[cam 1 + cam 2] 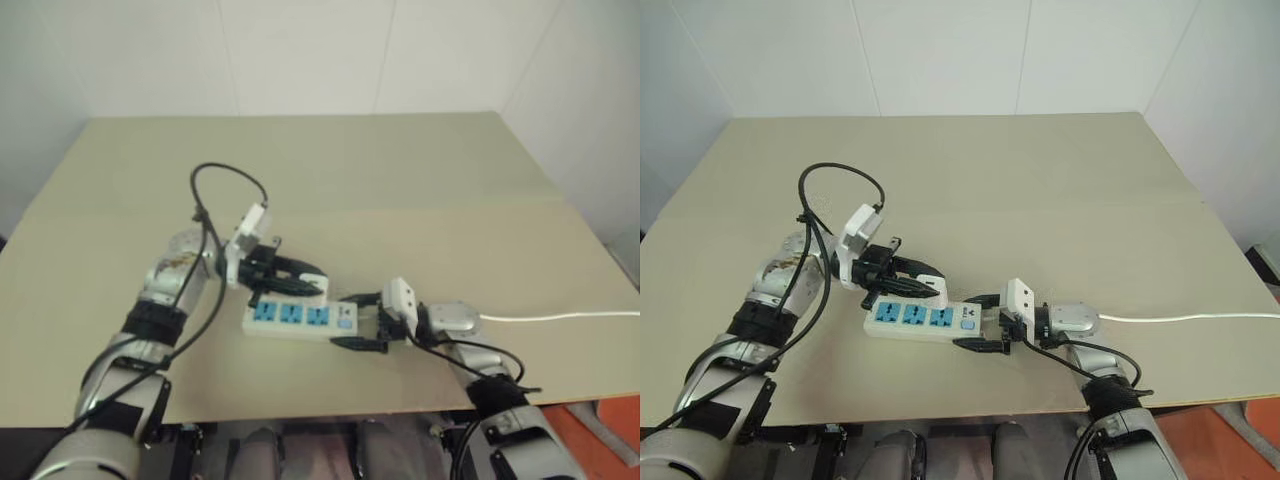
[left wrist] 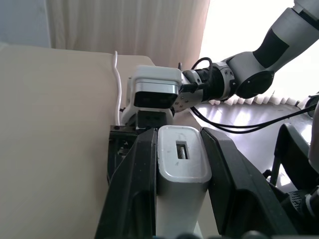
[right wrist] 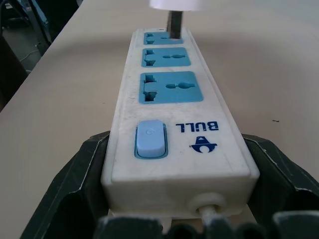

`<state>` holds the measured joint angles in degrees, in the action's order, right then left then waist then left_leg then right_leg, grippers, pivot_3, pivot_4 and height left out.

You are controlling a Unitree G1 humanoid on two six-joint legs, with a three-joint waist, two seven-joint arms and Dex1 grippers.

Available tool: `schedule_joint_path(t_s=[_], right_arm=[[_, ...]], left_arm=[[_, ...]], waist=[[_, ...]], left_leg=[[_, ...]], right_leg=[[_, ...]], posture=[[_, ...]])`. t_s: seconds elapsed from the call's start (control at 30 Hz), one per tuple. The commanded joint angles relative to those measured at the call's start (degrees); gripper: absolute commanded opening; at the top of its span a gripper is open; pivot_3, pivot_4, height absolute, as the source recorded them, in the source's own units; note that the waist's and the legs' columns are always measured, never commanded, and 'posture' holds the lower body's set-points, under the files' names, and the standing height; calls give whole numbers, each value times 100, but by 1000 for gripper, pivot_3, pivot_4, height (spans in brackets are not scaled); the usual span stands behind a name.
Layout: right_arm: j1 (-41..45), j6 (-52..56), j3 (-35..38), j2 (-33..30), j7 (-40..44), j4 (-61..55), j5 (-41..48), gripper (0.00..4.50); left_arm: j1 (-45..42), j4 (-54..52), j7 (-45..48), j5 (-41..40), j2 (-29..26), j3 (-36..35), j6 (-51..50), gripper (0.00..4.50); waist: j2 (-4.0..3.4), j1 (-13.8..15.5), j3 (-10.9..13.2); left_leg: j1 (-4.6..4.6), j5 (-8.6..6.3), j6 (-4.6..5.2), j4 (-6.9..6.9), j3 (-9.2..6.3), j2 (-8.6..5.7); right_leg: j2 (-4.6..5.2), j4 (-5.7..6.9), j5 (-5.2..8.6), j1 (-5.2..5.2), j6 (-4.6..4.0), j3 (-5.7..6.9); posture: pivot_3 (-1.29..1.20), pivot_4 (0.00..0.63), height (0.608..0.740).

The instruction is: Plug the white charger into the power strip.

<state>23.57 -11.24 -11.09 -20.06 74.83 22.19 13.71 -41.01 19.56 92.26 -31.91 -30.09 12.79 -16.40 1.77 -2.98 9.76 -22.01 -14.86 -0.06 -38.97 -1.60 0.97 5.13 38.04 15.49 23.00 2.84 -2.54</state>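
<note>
With the left gripper [image 2: 182, 199] clamped on the white charger [image 2: 180, 164] above the power strip's [image 3: 174, 107] socket nearest the switch and the right gripper [image 3: 174, 199] bracing its switch end, press straight down, prongs aligned.

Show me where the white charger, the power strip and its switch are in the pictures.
white charger [image 2: 182, 159]: left wrist view, its end face.
power strip [image 3: 172, 112]: right wrist view, white top surface.
switch [image 3: 150, 138]: right wrist view, blue rocker.

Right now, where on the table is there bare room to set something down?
The far half of the table behind the power strip is bare, as is its right side beyond the thin white cord. The near middle is crowded: left gripper, white charger, strip, right gripper.
</note>
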Motion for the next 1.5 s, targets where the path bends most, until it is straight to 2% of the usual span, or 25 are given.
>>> schedule_joint_path(t_s=[0.03,0.37,0.9,1.17,1.5], right_arm=[[-36,-143,-171,90,183,178,-27,3410],[144,-256,-140,82,471,476,-36,3410],[171,-126,-186,72,454,485,-166,3410],[214,-111,-175,90,448,531,-211,3410],[235,-77,-166,97,428,569,-225,3410]], left_arm=[[133,-449,24,-177,-67,-152,-185,1048],[296,-599,24,6,-64,-195,-257,1048],[538,-800,-46,181,70,-200,-192,1048],[605,-769,-134,329,149,-203,67,1048],[703,-757,-193,406,181,-184,231,1048]], waist=[[0,0,0],[0,2,0],[0,7,0],[0,13,0],[0,15,0]], left_leg=[[1,0,0,0,0,0],[4,0,0,1,0,0],[8,0,0,1,-1,0],[53,-1,0,9,-2,1],[63,-1,0,13,-2,1]], right_leg=[[0,1,0,0,0,0],[0,-2,0,-4,0,0],[0,-2,0,-8,0,0],[0,-18,0,-58,0,1],[-1,-21,0,-67,0,1]], posture=[[0,150,740],[0,150,740],[0,150,740],[0,150,740],[0,150,740]])
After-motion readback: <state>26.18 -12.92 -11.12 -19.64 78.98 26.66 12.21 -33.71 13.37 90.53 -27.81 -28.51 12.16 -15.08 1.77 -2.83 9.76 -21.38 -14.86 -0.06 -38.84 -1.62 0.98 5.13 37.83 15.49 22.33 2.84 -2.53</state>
